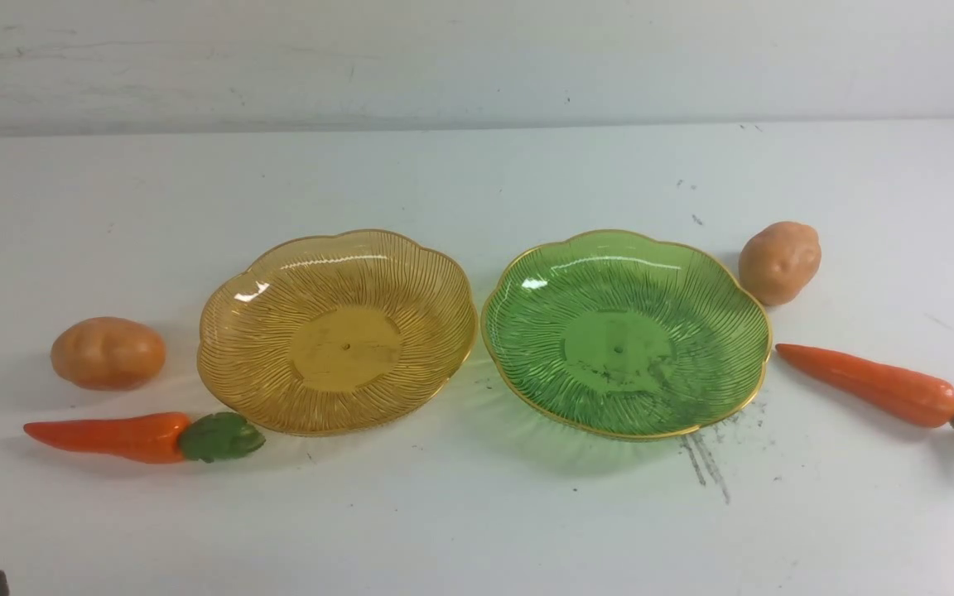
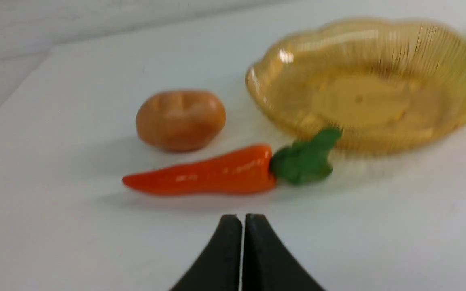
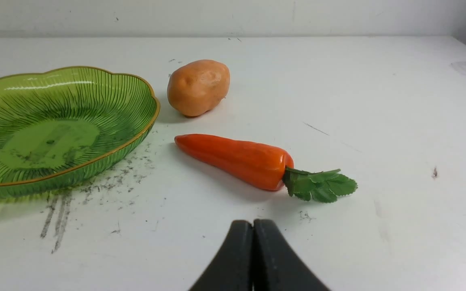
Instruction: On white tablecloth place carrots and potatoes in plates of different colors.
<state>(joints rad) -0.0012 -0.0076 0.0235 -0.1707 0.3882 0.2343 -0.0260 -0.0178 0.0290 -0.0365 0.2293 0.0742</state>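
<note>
Left fingers (image 2: 225,250) and right fingers (image 3: 237,254) pressed together, empty. Left carrot (image 1: 108,436) and right carrot (image 1: 866,383) lie on the white tablecloth (image 1: 477,530) beside the empty amber plate (image 1: 233,364) and green plate (image 1: 518,364). Left potato (image 1: 108,353), right potato (image 1: 779,261) likewise outside. Nothing placed yet; four items remain.

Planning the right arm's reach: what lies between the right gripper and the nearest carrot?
Only bare, speckled tablecloth lies between the shut right gripper and the carrot, seen in the right wrist view.

Bare tablecloth (image 1: 477,530) fronts everything; the amber plate (image 1: 214,348) crowds the left carrot (image 1: 104,436) at its leafy top.
</note>
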